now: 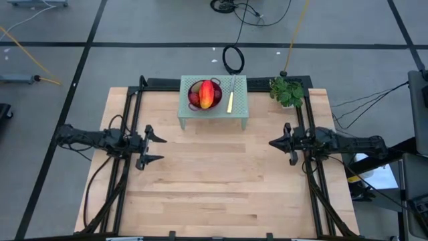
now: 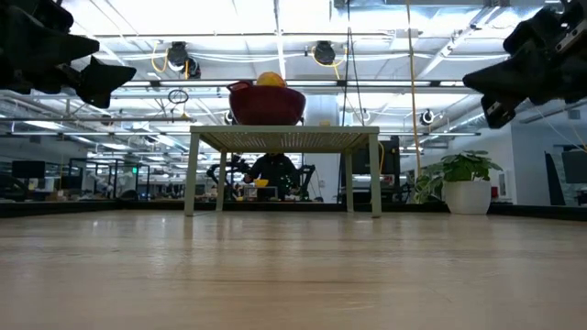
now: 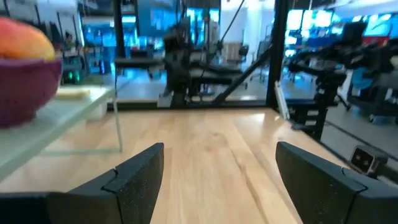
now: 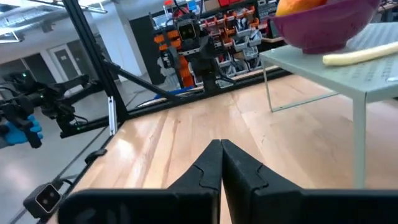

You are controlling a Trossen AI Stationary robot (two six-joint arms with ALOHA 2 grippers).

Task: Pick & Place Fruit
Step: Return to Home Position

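Observation:
The fruit [image 1: 208, 94] lies piled in the purple colander bowl [image 1: 194, 89] on a small pale green stand [image 1: 214, 114] at the table's far middle; a red-orange-yellow oblong lies on top, with dark red pieces beside it. In the low view the bowl [image 2: 267, 104] stands on the stand's top with the fruit [image 2: 270, 80] showing above its rim. My left gripper [image 1: 156, 148] hovers open above the table's left side. My right gripper [image 1: 273, 143] hovers shut above the right side. Neither is near the fruit.
A yellow-handled knife [image 1: 231, 100] lies on the stand beside the bowl. A potted green plant [image 1: 287, 92] stands at the table's far right corner. Bare wooden tabletop [image 1: 214, 181] spreads between the arms and toward the near edge.

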